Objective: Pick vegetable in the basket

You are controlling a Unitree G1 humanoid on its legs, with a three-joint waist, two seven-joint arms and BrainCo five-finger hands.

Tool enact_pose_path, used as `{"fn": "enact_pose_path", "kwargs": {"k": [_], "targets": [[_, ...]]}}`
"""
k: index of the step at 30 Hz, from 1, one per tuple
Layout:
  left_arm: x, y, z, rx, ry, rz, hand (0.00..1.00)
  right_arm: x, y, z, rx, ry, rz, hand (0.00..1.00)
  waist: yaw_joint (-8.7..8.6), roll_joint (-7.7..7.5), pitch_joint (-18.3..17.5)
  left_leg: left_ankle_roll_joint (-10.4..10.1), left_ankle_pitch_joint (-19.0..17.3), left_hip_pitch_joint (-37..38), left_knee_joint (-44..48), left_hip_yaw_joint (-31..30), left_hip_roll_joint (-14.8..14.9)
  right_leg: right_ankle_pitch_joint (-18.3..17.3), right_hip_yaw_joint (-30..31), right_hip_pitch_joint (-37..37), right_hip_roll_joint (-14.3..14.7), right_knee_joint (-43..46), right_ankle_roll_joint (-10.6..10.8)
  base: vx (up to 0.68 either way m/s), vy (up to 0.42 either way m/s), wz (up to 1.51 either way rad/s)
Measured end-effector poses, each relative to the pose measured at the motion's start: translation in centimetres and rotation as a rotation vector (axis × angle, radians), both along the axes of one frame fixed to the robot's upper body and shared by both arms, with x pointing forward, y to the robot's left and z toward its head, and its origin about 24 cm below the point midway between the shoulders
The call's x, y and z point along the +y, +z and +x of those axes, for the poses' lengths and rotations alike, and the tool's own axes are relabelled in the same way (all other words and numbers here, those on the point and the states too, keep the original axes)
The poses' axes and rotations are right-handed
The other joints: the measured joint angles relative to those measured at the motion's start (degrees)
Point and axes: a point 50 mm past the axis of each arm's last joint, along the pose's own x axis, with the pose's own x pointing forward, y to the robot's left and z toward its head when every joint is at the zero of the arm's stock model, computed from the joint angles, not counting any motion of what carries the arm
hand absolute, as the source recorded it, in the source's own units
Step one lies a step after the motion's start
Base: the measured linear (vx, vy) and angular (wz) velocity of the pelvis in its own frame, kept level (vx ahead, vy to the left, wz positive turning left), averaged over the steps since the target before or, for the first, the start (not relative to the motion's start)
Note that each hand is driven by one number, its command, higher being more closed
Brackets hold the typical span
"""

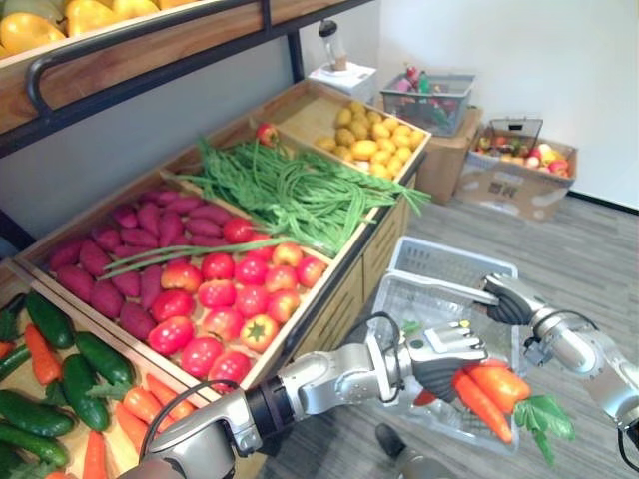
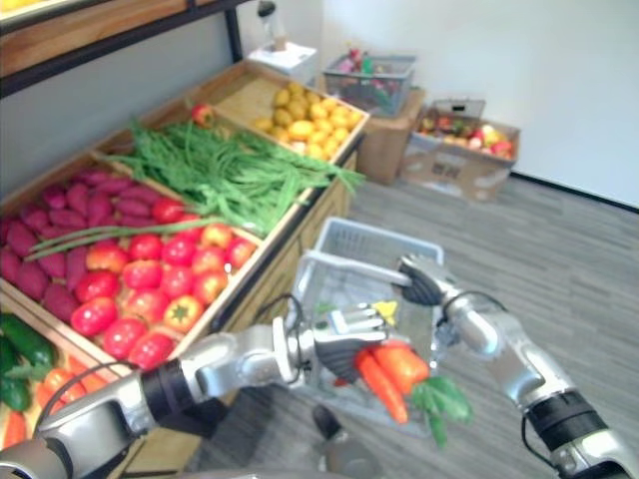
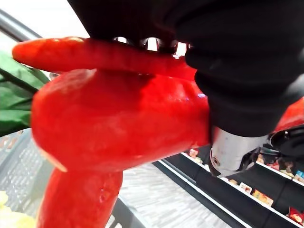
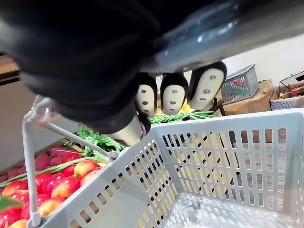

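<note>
While our left hand [image 1: 444, 357] reaches out across the aisle, its fingers are curled tight round a bunch of carrots [image 1: 484, 391]. We count at least two orange roots, with green leaves [image 1: 547, 417] hanging off the far end. The bunch is held over the near end of one pale plastic basket [image 1: 449, 261]; we cannot tell whether it touches the rim. Our right hand [image 1: 511, 299] has its fingers wrapped round the basket handle [image 1: 439, 286] and carries the basket above a grey plank floor [image 1: 559, 249], beside a wooden produce stand [image 1: 344, 289].

We see four compartments on the stand. One has cucumbers [image 1: 70, 369] with loose carrots [image 1: 40, 354]. One has purple tubers [image 1: 120, 249] beside red tomatoes [image 1: 235, 294]. One has a heap of green beans [image 1: 290, 190], and one has yellow fruit [image 1: 374, 140]. More yellow produce [image 1: 60, 20] sits on the upper shelf. By the white wall [image 1: 519, 50] stand two cardboard boxes: the nearer box [image 1: 444, 150] bears one grey wire basket [image 1: 429, 100], and the other box [image 1: 519, 175] holds mixed produce.
</note>
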Motion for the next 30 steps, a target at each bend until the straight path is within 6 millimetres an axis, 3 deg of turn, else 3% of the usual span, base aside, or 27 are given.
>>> {"fn": "enact_pose_path", "kwargs": {"k": [8, 12, 20, 21, 30], "targets": [[-0.2, -1.7, 0.8, 0.006, 0.042, 0.075, 1.0, 1.0, 1.1, 0.2, -0.036, 0.035, 0.048, 1.0, -0.08, -0.12, 0.1, -0.5, -0.5, 0.1, 0.9, 1.5, 0.4, 0.1, 1.2, -0.8, 0.8, 0.1, 0.0, -0.02, 0.001, -0.1], [0.9, -3.5, 2.2, 0.01, 0.123, 0.175, 1.0, 1.8, 1.7, 0.6, -0.053, 0.073, 0.047, 1.0, -0.86, -0.32, 0.4, -0.5, -0.8, 0.3, 1.8, 2.3, 1.2, 0.1, 1.5, -1.1, 1.2, 0.0, 0.0, -0.01, -0.001, -0.05], [2.2, -4.7, 4.0, 0.013, 0.228, 0.244, 1.0, 3.7, 2.6, 0.8, -0.061, 0.157, 0.076, 1.0, -1.67, -0.59, 0.6, -0.5, -0.8, 0.7, 1.9, 4.1, 1.2, 0.1, 3.0, -1.9, 2.3, 0.0, 0.0, -0.01, -0.017, -0.13], [2.5, -5.0, 4.3, 0.014, 0.246, 0.26, 0.0, 4.4, 2.8, 0.9, -0.066, 0.186, 0.073, 1.0, -1.62, -0.59, 0.6, -0.5, -0.8, 1.0, 1.9, 4.6, 1.3, 0.1, 3.4, -1.9, 2.7, 0.0, 0.0, -0.02, -0.033, -0.15], [3.6, -5.6, 5.4, 0.021, 0.311, 0.296, 0.0, 6.4, 3.5, 1.2, -0.065, 0.284, 0.069, 1.0, -1.53, -0.63, 0.7, -0.5, -0.8, 2.0, 1.8, 6.9, 1.2, 0.1, 5.2, -2.2, 3.9, 0.1, 0.0, -0.02, -0.051, -0.13]]}}
